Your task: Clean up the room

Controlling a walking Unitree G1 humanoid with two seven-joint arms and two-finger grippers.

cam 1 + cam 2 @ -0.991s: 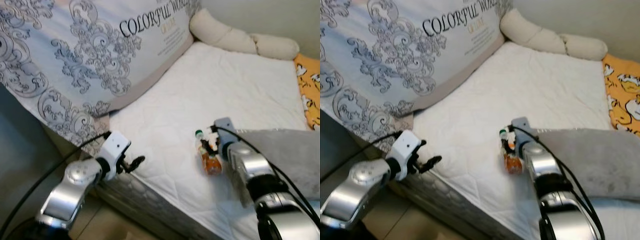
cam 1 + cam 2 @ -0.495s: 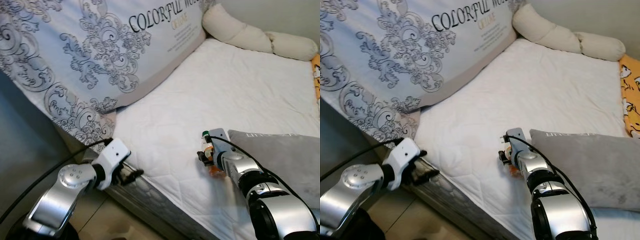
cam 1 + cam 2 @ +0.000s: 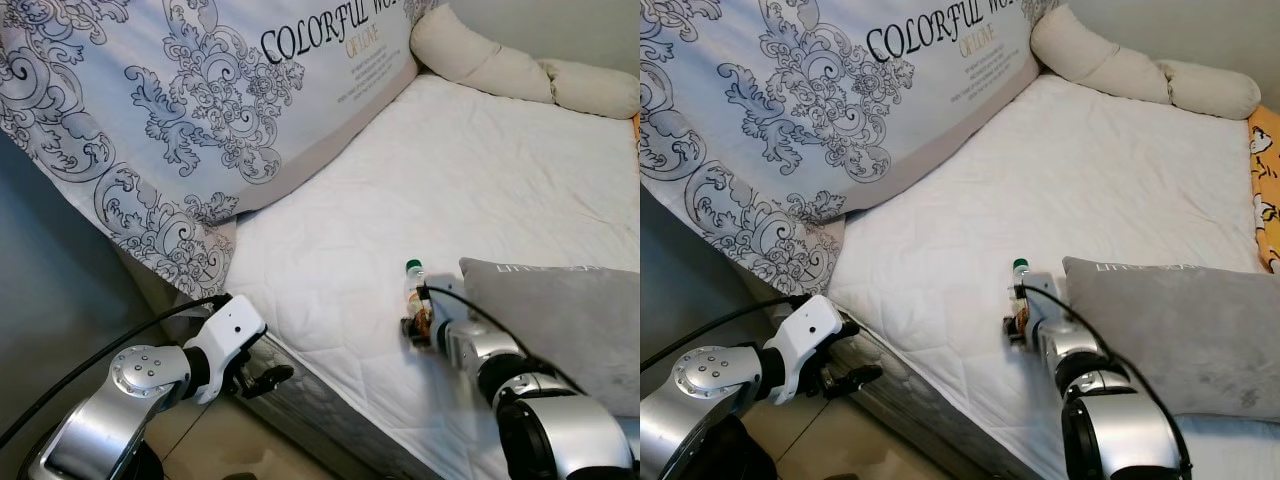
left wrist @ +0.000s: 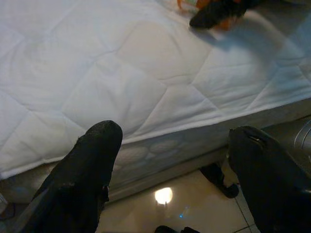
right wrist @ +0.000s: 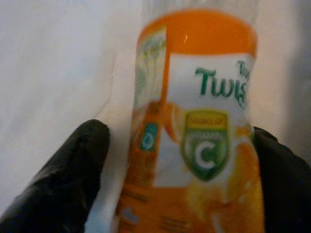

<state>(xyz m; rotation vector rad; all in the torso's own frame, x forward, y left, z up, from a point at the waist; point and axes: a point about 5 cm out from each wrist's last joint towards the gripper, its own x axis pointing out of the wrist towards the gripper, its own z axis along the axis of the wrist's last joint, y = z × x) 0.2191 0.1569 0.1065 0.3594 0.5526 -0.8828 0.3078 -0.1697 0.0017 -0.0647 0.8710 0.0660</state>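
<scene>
An orange juice bottle (image 3: 414, 300) with a green cap lies on the white mattress (image 3: 440, 180), close to the front edge. My right gripper (image 3: 422, 330) is open around the juice bottle (image 5: 194, 126), one black finger on each side of its label. My left gripper (image 3: 262, 378) hangs open beside the mattress's side, over the floor. In the left wrist view its fingers (image 4: 87, 165) are spread wide, facing the quilted mattress edge (image 4: 160, 141).
A grey pillow (image 3: 560, 310) lies right beside the bottle. A large patterned duvet (image 3: 200, 110) is heaped over the bed's left part. Cream bolsters (image 3: 480, 60) line the far wall, an orange cloth (image 3: 1268, 190) at far right. Tiled floor (image 3: 230, 445) lies below.
The camera has shifted. The bottle still lies on the mattress, and my right gripper has come down around it. My left gripper has moved sideways.
</scene>
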